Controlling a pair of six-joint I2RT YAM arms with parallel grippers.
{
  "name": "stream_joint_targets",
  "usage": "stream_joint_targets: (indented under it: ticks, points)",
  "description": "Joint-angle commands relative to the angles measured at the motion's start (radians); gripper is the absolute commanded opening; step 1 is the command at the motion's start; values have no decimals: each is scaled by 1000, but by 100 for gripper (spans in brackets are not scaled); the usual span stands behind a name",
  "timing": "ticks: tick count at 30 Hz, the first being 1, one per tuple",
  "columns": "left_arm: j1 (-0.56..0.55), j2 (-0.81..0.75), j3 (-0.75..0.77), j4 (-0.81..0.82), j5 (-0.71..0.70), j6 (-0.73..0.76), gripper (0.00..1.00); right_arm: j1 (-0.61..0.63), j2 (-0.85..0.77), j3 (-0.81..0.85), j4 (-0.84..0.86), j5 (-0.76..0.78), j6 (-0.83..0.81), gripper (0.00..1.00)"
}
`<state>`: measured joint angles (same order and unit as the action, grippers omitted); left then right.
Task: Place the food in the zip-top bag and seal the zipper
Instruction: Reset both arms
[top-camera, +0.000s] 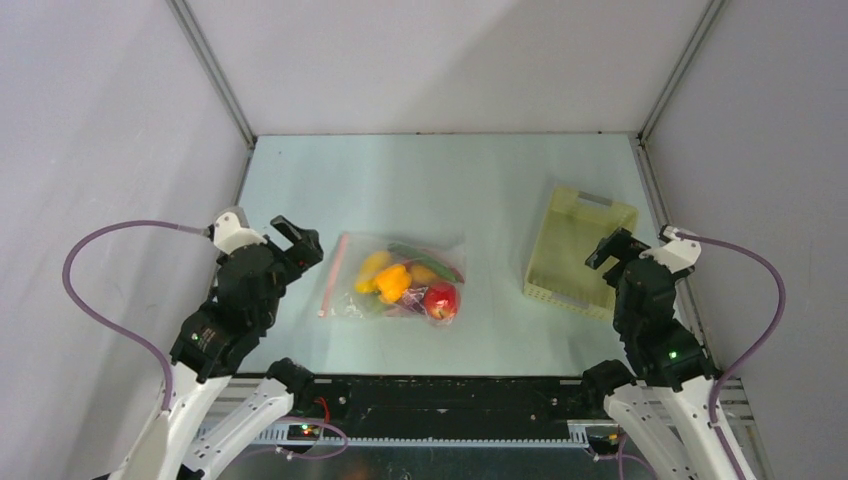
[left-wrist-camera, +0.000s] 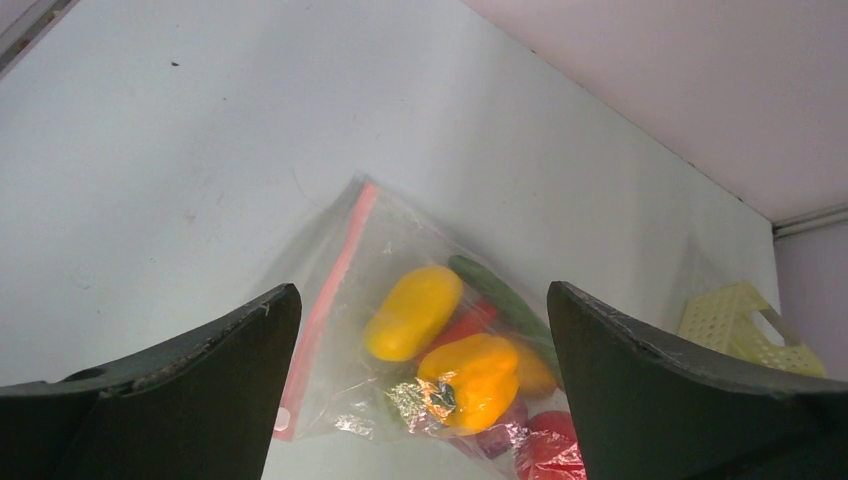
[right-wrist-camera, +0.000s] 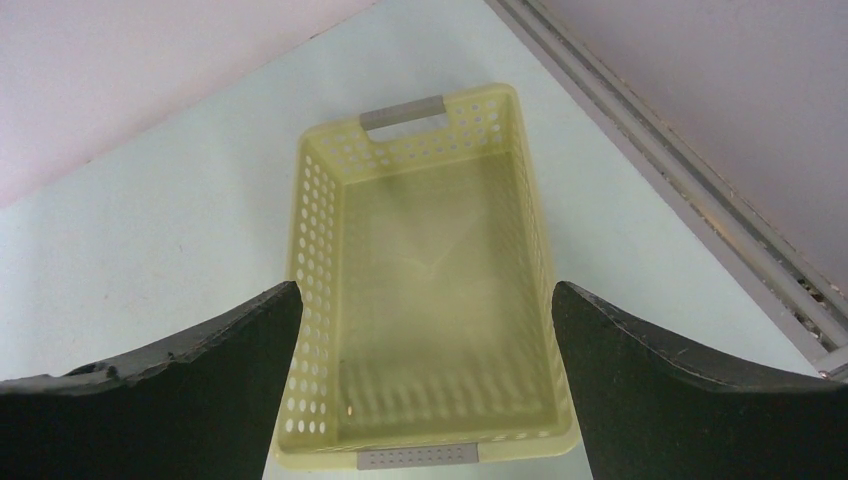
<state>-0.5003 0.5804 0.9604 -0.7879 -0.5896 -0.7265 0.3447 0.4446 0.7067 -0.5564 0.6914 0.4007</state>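
The clear zip-top bag (top-camera: 400, 275) lies flat on the table's middle with the food inside: a yellow pepper (top-camera: 372, 266), an orange pepper (top-camera: 394, 283), a red pepper (top-camera: 441, 300), a long green vegetable (top-camera: 425, 255) and a purple piece. Its pink zipper strip (top-camera: 332, 275) runs along the left edge. The left wrist view shows the bag (left-wrist-camera: 330, 400), the zipper (left-wrist-camera: 330, 295) and the peppers (left-wrist-camera: 412, 312). My left gripper (top-camera: 300, 243) is open and empty, raised just left of the bag. My right gripper (top-camera: 622, 250) is open and empty, above the basket.
A pale-yellow perforated basket (top-camera: 563, 275) stands empty at the right, also in the right wrist view (right-wrist-camera: 310, 300). Grey walls enclose the table on three sides. A metal rail (right-wrist-camera: 700, 200) runs along the right wall.
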Motion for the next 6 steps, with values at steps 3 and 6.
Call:
stream_joint_targets:
  ticks: [3,6]
  points:
    - [11,4,14,31,49,54,100,-6,-8,4,25,-19,-27,99]
    - [11,43,46,-28,16,35,100,-6,-12,4,30,-26,-33,99]
